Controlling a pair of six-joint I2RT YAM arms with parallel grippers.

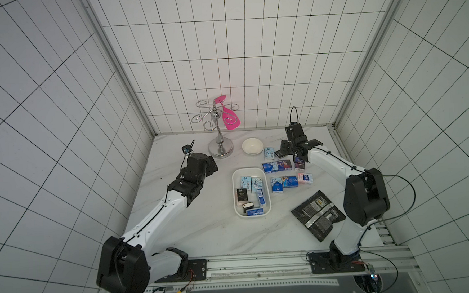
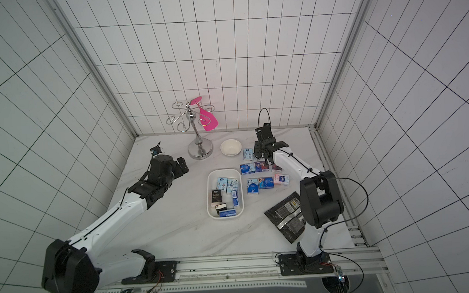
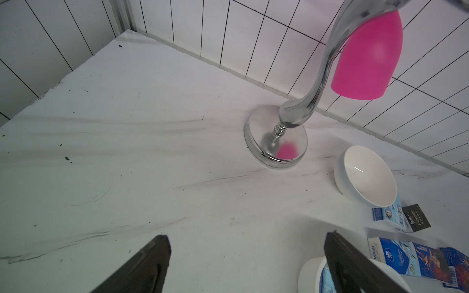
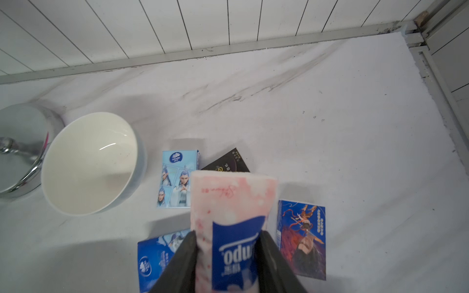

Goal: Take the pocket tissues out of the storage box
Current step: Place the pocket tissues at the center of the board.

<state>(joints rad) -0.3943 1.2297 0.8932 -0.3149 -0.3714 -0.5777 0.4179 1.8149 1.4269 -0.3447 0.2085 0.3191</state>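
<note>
The storage box (image 1: 234, 196) (image 2: 208, 198), a shallow white tray, sits mid-table with several pocket tissues (image 1: 250, 183) inside. More packets (image 1: 283, 181) lie on the marble to its right. My right gripper (image 4: 228, 234) (image 1: 297, 156) is shut on a pale pink packet (image 4: 232, 200) with a blue logo, held above the loose packets near the back right. On the far left side of the box, my left gripper (image 3: 246, 237) (image 1: 213, 167) hangs open and empty. The box rim (image 3: 308, 269) shows beside one of its fingers.
A small white bowl (image 1: 252, 146) and a chrome stand (image 1: 220, 148) with a pink cup (image 1: 230, 119) stand at the back. A black-and-silver foil pouch lies at the front right, close to the right arm. Tiled walls enclose the table.
</note>
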